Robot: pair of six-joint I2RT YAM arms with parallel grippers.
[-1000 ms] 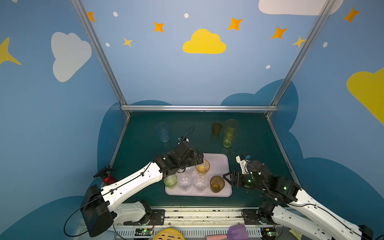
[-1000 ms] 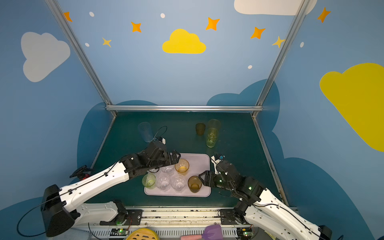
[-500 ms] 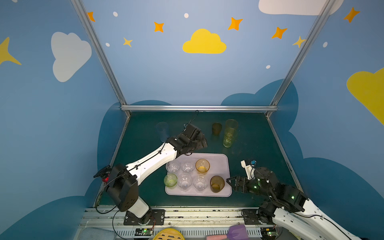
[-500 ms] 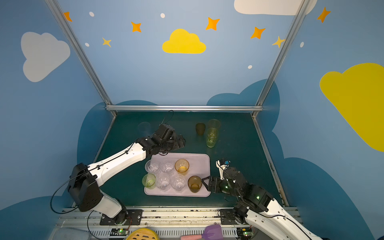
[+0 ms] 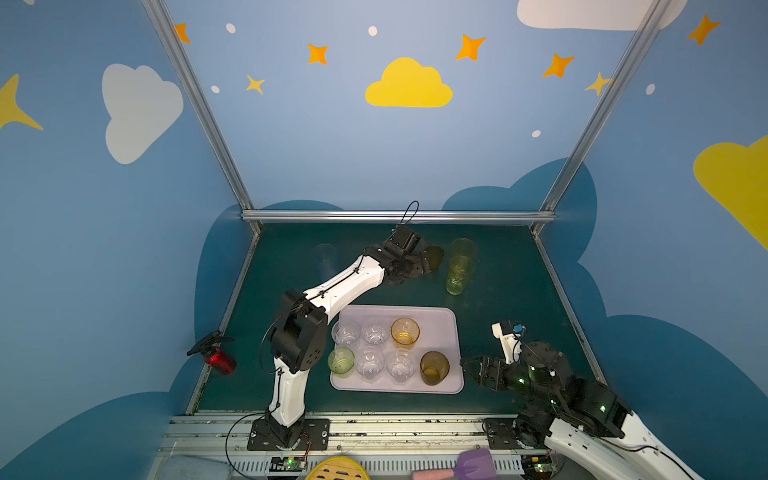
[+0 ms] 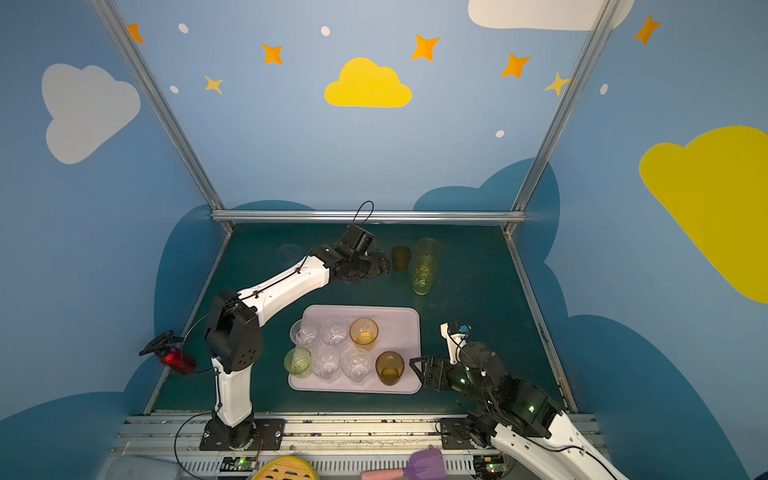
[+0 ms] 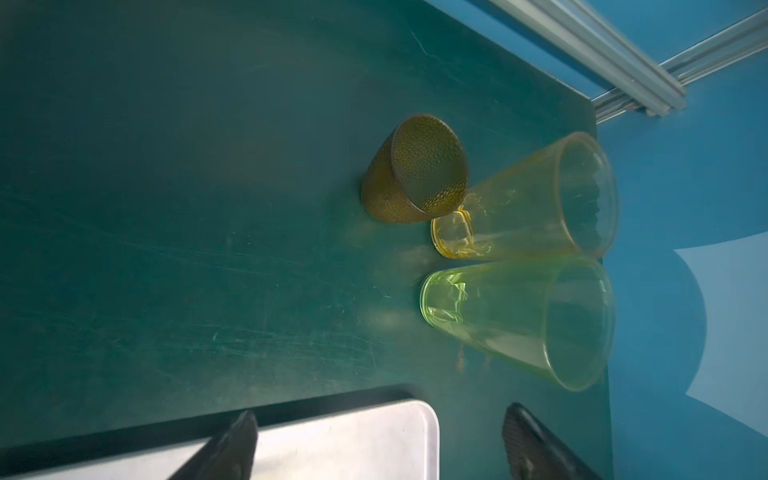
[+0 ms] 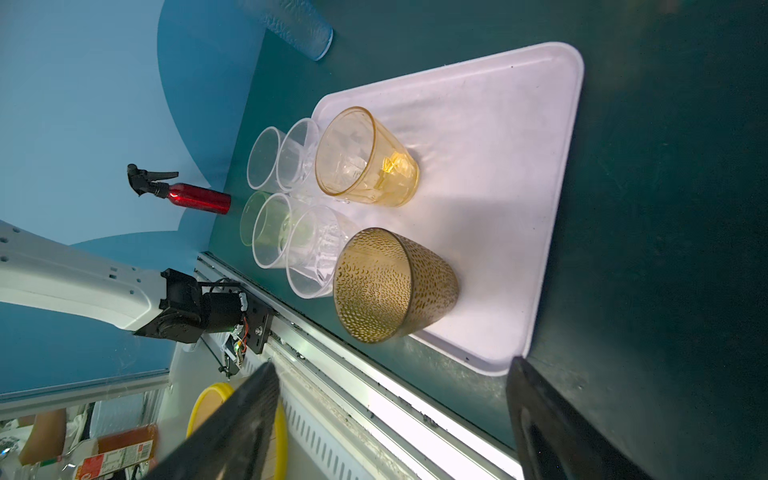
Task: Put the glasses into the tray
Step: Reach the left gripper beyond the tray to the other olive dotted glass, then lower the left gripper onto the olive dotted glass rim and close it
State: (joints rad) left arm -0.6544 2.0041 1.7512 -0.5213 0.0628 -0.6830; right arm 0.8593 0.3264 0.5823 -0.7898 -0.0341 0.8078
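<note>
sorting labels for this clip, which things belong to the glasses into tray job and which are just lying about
Job: tray; in it four clear glasses, green glass, yellow glass, brown glass; out on the table a second brown glass, tall amber glass, tall yellow-green glass, tall pale blue glass.
Lying about: red spray bottle, purple scoop, yellow disc.

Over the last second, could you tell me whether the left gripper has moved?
Yes. The left gripper has left the tray's far edge and travelled toward the back rail, and is now open beside the short brown glass.
</note>
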